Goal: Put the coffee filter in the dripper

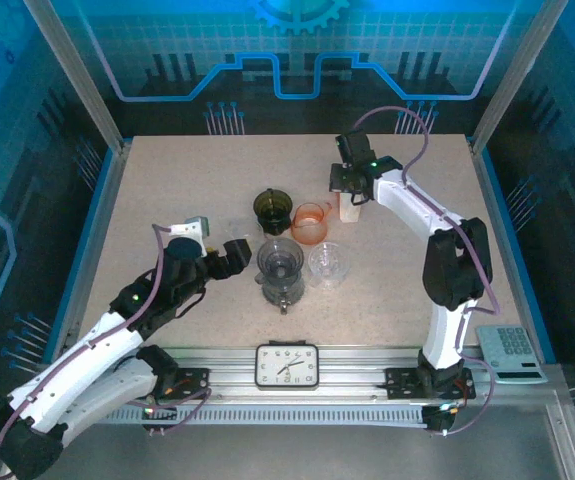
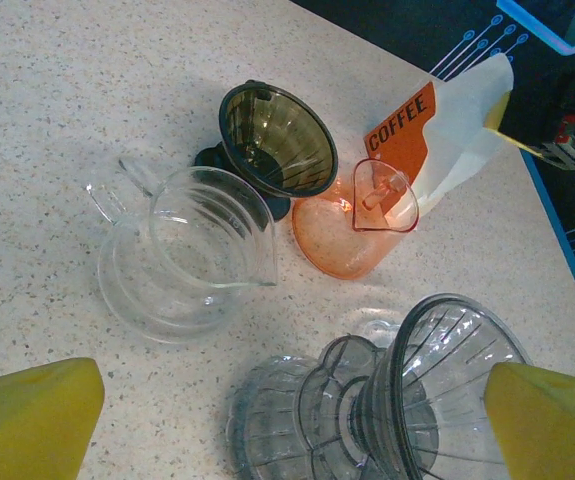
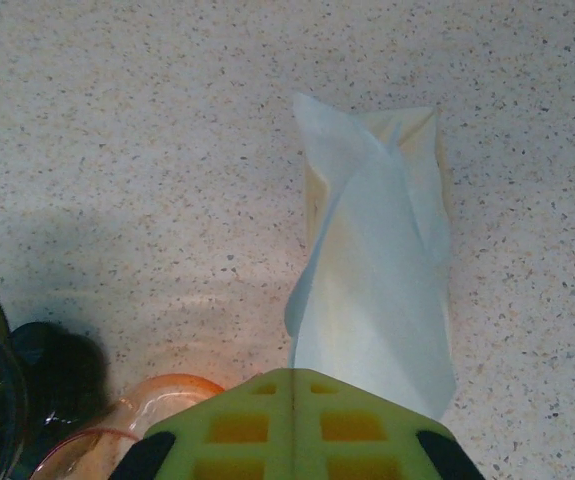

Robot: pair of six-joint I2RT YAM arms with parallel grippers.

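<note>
The speckled surface [image 1: 167,200] carries a dark dripper [image 1: 273,209], orange jug [image 1: 311,222], clear jug [image 1: 328,263], grey dripper [image 1: 281,268] and a filter packet [image 1: 348,207].

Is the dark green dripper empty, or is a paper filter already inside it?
Empty. The dark green dripper shows a bare ribbed inside; the white filter is outside it.

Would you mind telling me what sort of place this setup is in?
Probably a robotics lab test cell rather than a kitchen: a speckled table fenced by aluminium framing and glowing blue panels, a mounting rail along the near edge, and a clock and calculator in front.
</note>
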